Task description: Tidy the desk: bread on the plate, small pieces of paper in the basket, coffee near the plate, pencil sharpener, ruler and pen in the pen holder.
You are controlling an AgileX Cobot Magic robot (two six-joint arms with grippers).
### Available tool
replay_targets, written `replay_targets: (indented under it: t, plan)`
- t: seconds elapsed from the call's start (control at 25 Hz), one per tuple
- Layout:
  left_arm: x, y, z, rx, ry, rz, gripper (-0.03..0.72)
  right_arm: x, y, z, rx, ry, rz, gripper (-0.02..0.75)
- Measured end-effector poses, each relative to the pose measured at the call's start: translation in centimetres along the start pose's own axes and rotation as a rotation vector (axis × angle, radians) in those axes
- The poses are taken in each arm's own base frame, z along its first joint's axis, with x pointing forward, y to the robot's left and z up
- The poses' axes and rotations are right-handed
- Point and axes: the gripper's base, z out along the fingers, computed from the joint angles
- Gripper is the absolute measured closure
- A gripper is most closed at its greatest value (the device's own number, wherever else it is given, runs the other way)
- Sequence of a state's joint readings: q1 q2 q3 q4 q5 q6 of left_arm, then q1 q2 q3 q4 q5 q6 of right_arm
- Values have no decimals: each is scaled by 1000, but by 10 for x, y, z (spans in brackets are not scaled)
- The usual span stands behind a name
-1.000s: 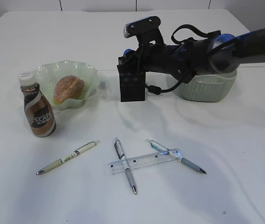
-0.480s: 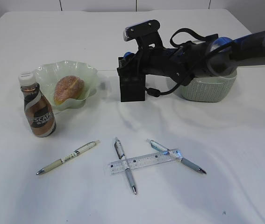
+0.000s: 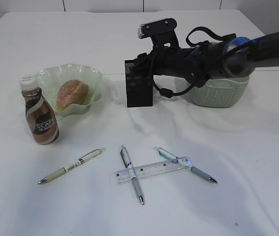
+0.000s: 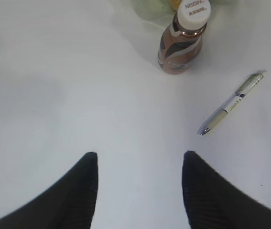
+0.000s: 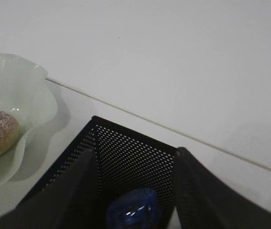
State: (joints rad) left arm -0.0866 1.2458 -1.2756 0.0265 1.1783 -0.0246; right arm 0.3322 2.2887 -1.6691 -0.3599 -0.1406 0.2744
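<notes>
Right pincer (image 3: 138,67) at pen holder (image 3: 139,90) — jaws apart; left pincer (image 4: 140,191) wide, empty.

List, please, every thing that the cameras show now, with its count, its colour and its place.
bread: one, golden-brown, on the plate
plate: one, pale green, rear left
coffee: one, brown, white cap, beside the plate
pens: three, front of the desk
ruler: one, clear, lying across two pens
pen holder: one, black mesh, centre
blue object: one, inside the pen holder
basket: one, sage green, rear right
left gripper: black, open above bare desk
right gripper: black, open over the pen holder
</notes>
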Motion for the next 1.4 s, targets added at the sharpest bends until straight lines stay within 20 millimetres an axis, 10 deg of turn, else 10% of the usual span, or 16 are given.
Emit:
replay_targets:
  t: [0.68,1.4]
  plan:
    - [-1,3,0,-31,-8,13,295,-22,-7,-4,56,49,140,318]
    - [1,3,0,-37,7,15,295,-77,-21,-76,202,258,184,330]
